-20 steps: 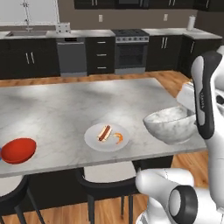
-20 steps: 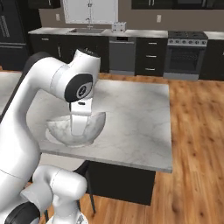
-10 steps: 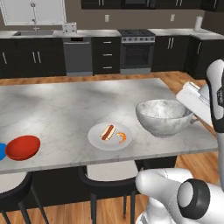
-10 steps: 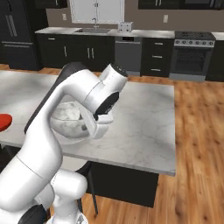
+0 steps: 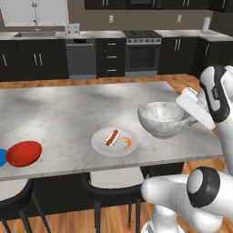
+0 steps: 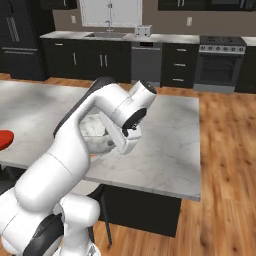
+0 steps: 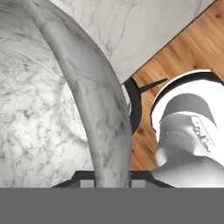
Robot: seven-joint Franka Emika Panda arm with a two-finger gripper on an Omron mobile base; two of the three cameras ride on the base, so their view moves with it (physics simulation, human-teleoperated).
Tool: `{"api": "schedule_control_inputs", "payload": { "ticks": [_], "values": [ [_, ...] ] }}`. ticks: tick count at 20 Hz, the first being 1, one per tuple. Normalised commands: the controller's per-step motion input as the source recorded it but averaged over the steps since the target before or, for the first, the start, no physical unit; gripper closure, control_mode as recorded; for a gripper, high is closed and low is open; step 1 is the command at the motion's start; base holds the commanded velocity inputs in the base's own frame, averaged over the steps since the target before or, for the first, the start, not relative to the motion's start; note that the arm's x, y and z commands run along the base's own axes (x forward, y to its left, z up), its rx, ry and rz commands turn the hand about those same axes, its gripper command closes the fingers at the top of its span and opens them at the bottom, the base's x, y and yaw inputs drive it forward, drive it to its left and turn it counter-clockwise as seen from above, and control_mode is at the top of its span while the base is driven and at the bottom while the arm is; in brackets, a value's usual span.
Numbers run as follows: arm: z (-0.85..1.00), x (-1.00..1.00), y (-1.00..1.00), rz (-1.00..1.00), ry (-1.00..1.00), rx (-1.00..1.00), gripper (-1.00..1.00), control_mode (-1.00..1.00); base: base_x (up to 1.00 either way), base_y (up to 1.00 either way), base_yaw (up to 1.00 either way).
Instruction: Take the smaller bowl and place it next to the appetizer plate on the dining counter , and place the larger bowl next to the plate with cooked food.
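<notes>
You've got 2 bowls: 1 marbled bowl (image 5: 163, 119) held above the counter nr the right edge, 1 red bowl (image 5: 23, 153) on the counter nr the front-left edge. 2 plates: 1 white plate (image 5: 114, 141) w/ food at the front edge, 1 blue plate (image 5: 2, 157), cut off at the left. 2 stools (image 5: 113, 182) under the front edge.

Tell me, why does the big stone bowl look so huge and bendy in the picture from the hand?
In the hand view the camera sits right behind the claw pinching the rim, so the larger bowl looms close and its rim looks stretched. In the left base view the same bowl looks ordinary.
</notes>
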Motion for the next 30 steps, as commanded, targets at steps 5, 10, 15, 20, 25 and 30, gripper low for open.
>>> {"api": "schedule_control_inputs", "payload": {
  "ticks": [5,10,15,20,25,30],
  "values": [
    [-0.49,0.45,-0.21,0.00,-0.12,0.00,1.00,-1.00,0.00,0.00,0.00],
    [-0.33,0.64,-0.12,0.00,0.00,0.00,1.00,-1.00,0.00,0.00,0.00],
    [-0.27,0.59,-0.14,0.00,0.00,0.00,1.00,-1.00,0.00,0.00,0.00],
    [-0.31,0.53,-0.15,0.01,0.00,0.00,1.00,-1.00,0.00,0.00,0.00],
    [-0.43,0.46,-0.06,0.01,0.00,0.00,1.00,-1.00,0.00,0.00,0.00],
    [-0.39,0.21,0.00,0.01,0.00,0.00,1.00,-1.00,0.00,0.00,0.00]
  ]
}}
